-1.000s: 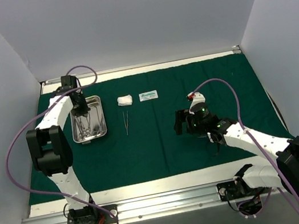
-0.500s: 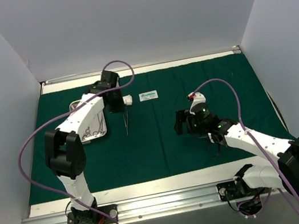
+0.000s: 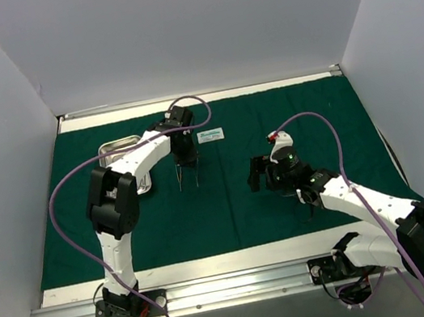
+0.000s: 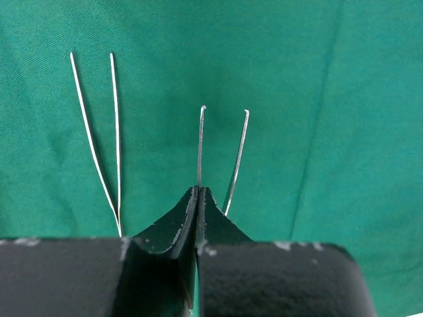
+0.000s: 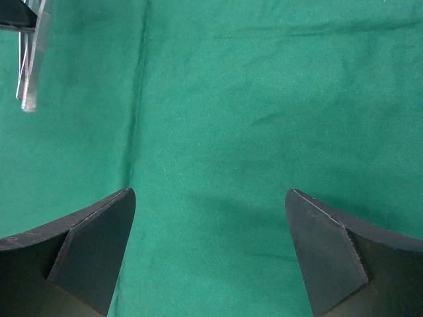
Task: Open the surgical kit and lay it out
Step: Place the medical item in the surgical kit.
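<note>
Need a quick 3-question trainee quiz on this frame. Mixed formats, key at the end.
1. True or false: the right gripper is open and holds nothing.
2. What is the left gripper shut on? A) a scalpel B) thin silver tweezers C) a syringe
3. Fill in: the second pair of tweezers lies flat on the green ____.
Key: 1 true; 2 B; 3 cloth.

Looking down on green cloth (image 5: 264, 99) past the right gripper (image 5: 210, 195), fingers (image 5: 92, 251) spread wide, only cloth between. Creased near-to-far at left. Far left, thin silvery tool (image 5: 30, 72), cut off by the edge.
</note>
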You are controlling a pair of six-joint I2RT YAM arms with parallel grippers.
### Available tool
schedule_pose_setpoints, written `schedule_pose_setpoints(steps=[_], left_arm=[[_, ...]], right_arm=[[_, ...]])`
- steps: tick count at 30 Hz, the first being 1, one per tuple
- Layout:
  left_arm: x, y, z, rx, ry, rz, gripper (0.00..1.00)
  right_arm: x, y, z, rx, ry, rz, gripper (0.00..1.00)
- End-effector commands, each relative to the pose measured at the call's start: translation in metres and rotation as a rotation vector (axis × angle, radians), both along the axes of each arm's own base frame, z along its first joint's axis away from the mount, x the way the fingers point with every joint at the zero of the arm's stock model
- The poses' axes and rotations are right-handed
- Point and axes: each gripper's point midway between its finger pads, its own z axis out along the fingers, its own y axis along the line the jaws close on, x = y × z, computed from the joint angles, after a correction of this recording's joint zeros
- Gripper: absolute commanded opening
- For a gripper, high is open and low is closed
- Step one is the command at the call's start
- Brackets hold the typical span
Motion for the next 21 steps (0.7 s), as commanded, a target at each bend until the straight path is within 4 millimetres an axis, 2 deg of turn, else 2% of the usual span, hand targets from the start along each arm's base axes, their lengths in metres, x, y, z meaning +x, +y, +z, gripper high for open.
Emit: schedule_pose_setpoints(steps=[1,5,14,21], left_arm=[[0.014,-0.003,0.006,-0.007,-0.034,0.029,0.06],[0.015,0.000,-0.005,0.018,-0.018,0.032,0.06],[0.026,0.017,-0.010,0.056,-0.031,0.077,0.06],[0.032,0.019,-0.016,0.065,-0.032,0.084,0.06]], right_arm=[[0.000,-0.002,0.005,0.003,-0.021,-0.013,0.91],[-0.001,-0.002,0.004,0.002,-0.018,-0.014,0.91],[-0.001,-0.003,0.003,-0.002,-0.015,-0.017,0.91],[-0.001,-0.003,0.003,-0.004,-0.012,-0.017,0.92]])
